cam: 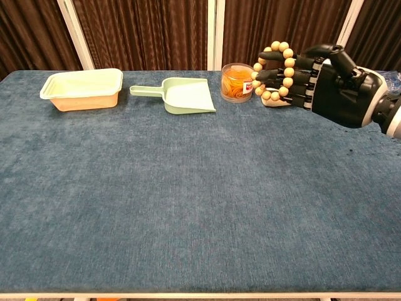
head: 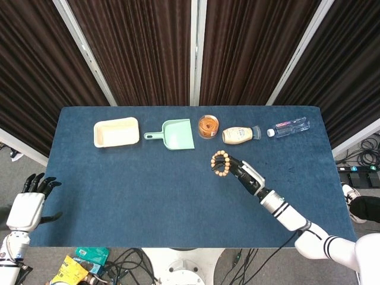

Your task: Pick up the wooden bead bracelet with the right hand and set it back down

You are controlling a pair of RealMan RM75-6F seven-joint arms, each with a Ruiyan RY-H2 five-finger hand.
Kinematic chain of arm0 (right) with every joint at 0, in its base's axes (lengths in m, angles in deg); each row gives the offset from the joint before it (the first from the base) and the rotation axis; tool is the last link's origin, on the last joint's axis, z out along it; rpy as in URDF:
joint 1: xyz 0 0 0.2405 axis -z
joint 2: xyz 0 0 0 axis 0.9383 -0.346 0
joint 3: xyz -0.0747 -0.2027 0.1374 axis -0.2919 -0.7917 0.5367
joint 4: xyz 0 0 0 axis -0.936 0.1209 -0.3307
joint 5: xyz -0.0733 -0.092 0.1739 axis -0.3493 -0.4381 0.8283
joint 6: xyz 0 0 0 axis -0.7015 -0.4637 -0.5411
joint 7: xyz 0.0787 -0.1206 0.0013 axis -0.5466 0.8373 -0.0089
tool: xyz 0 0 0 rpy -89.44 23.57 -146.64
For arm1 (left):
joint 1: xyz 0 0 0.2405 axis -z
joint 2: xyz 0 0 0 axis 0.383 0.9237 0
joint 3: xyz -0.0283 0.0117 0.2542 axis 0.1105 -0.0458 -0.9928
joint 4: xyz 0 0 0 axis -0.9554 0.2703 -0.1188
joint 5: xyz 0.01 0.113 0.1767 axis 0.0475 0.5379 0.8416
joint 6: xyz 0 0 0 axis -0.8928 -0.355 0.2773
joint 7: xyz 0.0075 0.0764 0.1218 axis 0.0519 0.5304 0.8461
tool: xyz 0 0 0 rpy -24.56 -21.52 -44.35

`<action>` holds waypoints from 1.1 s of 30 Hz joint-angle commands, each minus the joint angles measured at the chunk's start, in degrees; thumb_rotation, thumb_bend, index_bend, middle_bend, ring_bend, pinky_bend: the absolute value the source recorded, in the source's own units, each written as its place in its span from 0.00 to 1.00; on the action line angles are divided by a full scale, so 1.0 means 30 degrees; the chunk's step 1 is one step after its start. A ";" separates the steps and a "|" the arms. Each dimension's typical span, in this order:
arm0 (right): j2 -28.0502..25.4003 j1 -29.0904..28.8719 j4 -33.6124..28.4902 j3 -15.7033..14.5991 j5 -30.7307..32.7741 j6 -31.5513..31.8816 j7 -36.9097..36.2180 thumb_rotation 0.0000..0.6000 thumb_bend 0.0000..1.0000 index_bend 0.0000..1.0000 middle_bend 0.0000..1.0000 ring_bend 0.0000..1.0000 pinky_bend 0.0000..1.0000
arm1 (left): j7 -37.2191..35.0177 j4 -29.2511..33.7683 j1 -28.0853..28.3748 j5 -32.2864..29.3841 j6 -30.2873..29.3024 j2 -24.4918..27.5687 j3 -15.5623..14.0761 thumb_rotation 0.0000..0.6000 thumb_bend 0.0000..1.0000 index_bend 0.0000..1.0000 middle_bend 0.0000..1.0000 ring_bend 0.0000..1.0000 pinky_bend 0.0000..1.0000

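Dark blue felt-like cloth covers the rectangular table (head: pixel 148 196), which stands before dark brown pleated curtains divided by white posts. Nearest the robot, off the table's front left corner, the left hand (head: pixel 28 205) hangs over the floor with its dark fingers apart and nothing in them; only the head view shows it. From the front right corner, the white right forearm with black bands reaches diagonally toward the table's middle. The right hand (cam: pixel 319 78) is extended with its dark fingers nearly straight, pointing toward the row of objects behind. The wooden bead bracelet of round tan beads (cam: pixel 274 71) is looped around these fingers (cam: pixel 282 75) and is carried by them, raised off the cloth; in the head view the bracelet (head: pixel 219 162) lies at the fingertips, slightly right of the table's centre.

Along the far edge stand five objects, from left to right:
- a cream rectangular plastic tub (head: pixel 116 132);
- a pale green plastic dustpan (head: pixel 173 135) with its handle pointing left;
- a small clear round container holding orange contents (head: pixel 208 126);
- a beige squeeze bottle lying on its side (head: pixel 240 135);
- a clear plastic water bottle lying on its side (head: pixel 289 127).

In the chest view, the bracelet appears just right of the orange-filled container (cam: pixel 237 81).
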 commanded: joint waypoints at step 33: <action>-0.5789 0.8133 -0.7449 0.0918 0.5221 0.7206 3.2276 1.00 0.29 0.06 0.21 0.05 0.00 | 0.0070 -0.0780 -0.0385 0.0049 -0.1281 -0.0931 0.0348 1.00 0.00 0.27 0.18 0.04 0.05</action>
